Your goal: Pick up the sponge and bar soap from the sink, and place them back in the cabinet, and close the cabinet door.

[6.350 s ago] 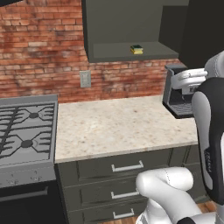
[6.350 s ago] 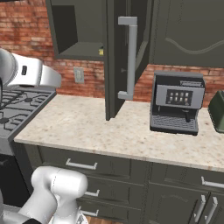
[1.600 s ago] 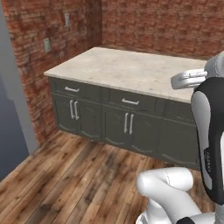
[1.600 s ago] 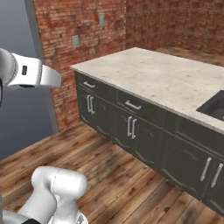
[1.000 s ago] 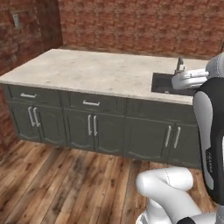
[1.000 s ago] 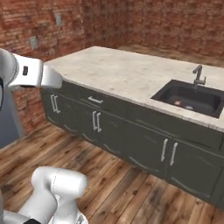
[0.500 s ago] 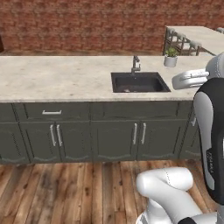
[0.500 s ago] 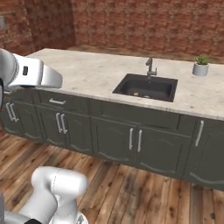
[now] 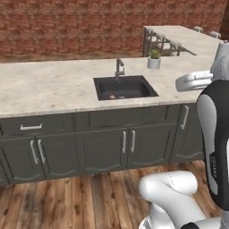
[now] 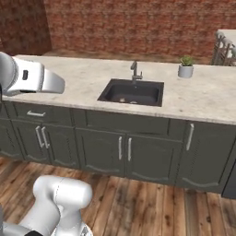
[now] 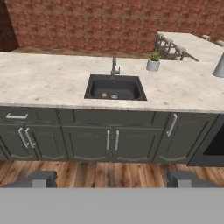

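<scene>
One dark charcoal sink (image 9: 126, 87) (image 10: 132, 92) (image 11: 114, 88) is set into a long, pale speckled counter (image 9: 49, 89) (image 10: 87, 76) (image 11: 43, 78), with a grey metal faucet (image 9: 119, 68) (image 10: 135, 71) (image 11: 114, 66) standing at its far rim. Inside the basin, near its front left area, a small orange-brown shape that may be the bar soap (image 11: 104, 94) lies beside the sink's drain; both are too small to make out in detail, and the sponge cannot be picked out. A small potted plant (image 9: 154, 58) (image 10: 186, 66) (image 11: 153, 62) in a pale pot stands on the counter to the right of the sink. Dark grey-green lower doors with silver pulls (image 11: 112, 140) run beneath the sink, above a wooden plank floor (image 11: 105, 173).

The claw (image 11: 112, 179) hangs well apart from the sink, back over the floor in front of the lower doors, looking toward the basin. Its two dark fingertips (image 11: 41, 178) stand spread as wide as they go, with nothing between them and touching nothing.
</scene>
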